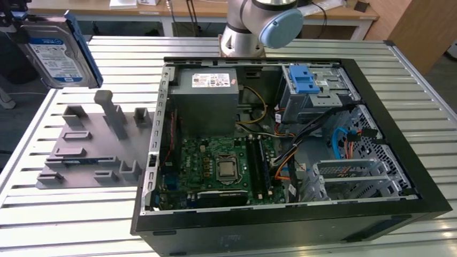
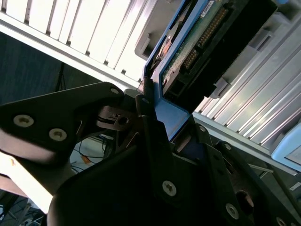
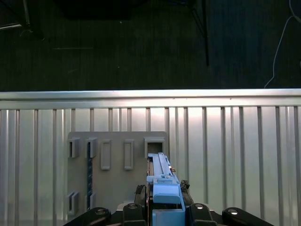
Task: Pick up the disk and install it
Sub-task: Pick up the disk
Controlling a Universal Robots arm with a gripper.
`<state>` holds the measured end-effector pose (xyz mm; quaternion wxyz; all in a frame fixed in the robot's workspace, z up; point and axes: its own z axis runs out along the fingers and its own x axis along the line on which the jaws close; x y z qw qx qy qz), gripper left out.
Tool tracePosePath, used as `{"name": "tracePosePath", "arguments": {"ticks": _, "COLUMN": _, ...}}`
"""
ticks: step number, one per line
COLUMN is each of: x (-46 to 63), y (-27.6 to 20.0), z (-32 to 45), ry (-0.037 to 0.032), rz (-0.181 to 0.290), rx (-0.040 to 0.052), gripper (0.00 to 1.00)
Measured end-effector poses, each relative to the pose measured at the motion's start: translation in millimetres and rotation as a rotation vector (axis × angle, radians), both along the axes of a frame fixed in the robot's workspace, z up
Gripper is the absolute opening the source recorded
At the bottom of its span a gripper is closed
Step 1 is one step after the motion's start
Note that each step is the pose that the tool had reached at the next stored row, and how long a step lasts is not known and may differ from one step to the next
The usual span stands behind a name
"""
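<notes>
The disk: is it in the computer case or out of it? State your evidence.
Out. The gripper holds the disk in the air above the grey rack, beside the open computer case.

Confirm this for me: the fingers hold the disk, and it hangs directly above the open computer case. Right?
Not quite. The fingers hold the disk, but it hangs above the grey slotted stand, at the exterior view's left of the open computer case, not above the case. The exterior view shows it.
</notes>
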<state>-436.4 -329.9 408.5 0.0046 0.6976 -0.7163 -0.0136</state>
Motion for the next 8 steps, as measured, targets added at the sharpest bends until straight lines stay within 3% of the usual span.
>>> {"name": "tracePosePath", "arguments": {"ticks": 8, "x": 0.0, "y": 0.0, "z": 13.3, "ry": -0.0018, "rz": 0.000, "rx": 0.0000, "gripper": 0.36}}
